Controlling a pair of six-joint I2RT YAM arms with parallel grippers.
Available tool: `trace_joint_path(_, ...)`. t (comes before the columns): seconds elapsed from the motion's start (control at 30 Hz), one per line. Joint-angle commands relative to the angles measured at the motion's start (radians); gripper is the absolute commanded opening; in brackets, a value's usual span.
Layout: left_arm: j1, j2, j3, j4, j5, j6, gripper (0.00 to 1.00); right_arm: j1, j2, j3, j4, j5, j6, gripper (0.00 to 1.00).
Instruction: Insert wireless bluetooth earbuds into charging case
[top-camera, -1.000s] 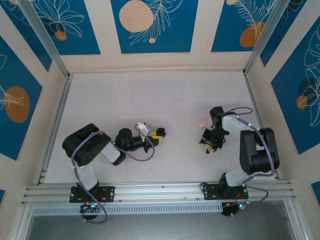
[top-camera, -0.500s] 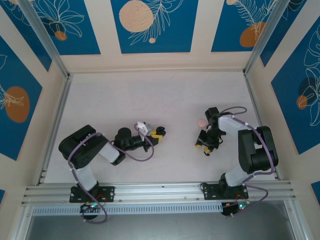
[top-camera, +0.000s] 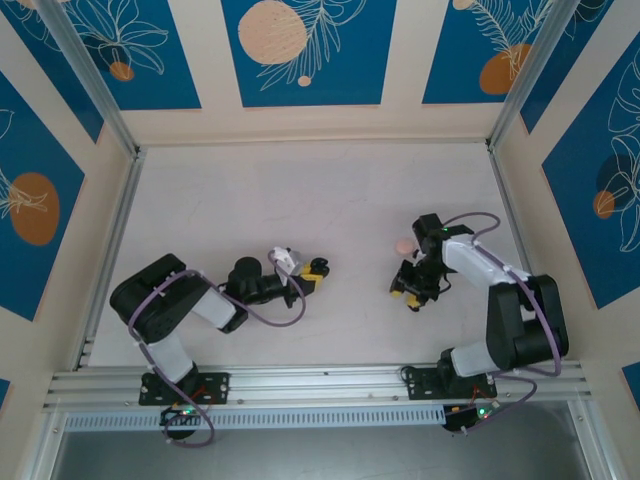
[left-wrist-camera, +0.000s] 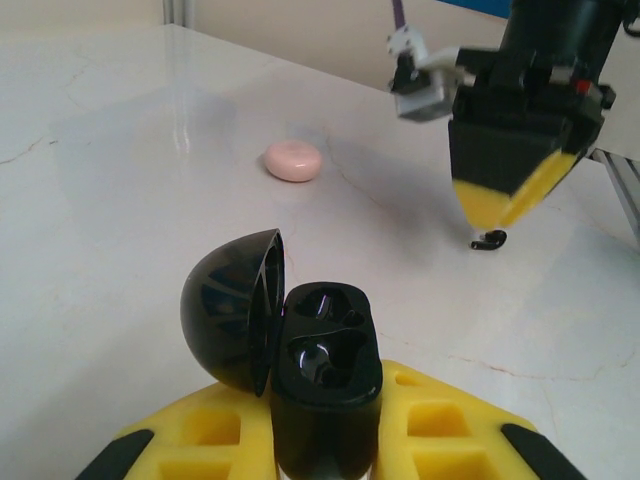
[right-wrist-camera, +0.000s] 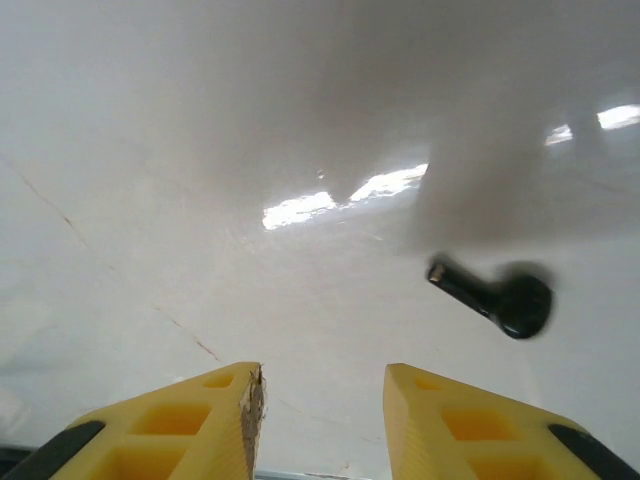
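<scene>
**Left arm as fixture, right arm as picker.** The left gripper (top-camera: 314, 268) is clamped on the lower body of the black charging case (left-wrist-camera: 326, 352) and holds it upright. Its lid (left-wrist-camera: 228, 308) is swung back, presumably so the two wells face up for loading. The right gripper (right-wrist-camera: 320, 396) hovers low over the table (left-wrist-camera: 120, 200), fingers apart and empty. One black earbud (right-wrist-camera: 498, 298) lies flat on the table just to one side of the gap, not between the pads; the gripper likely needs to shift sideways before closing. A closed pink case (left-wrist-camera: 293, 160) rests well behind. The black case's base is hidden by the pads, its glossy wells are too dark to tell empty from filled, and the earbud is blurred.
</scene>
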Motion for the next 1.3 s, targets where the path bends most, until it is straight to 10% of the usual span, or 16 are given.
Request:
trace_joint_path(0.0, -0.012, -0.052, -0.015, -0.044, -0.003, 0.044, 0.20, -0.052, -0.075, -0.026, -0.087, 0.009, 0.052, 0.38)
trace_joint_path(0.43, -0.026, -0.131, 0.005, -0.212, -0.003, 0.110, 0.21, -0.054, -0.051, -0.133, -0.015, 0.002, 0.139, 0.55)
trace_joint_path(1.27, -0.035, -0.253, 0.014, -0.408, -0.059, 0.170, 0.22, -0.079, 0.100, -0.041, 0.171, 0.084, 0.069, 0.50)
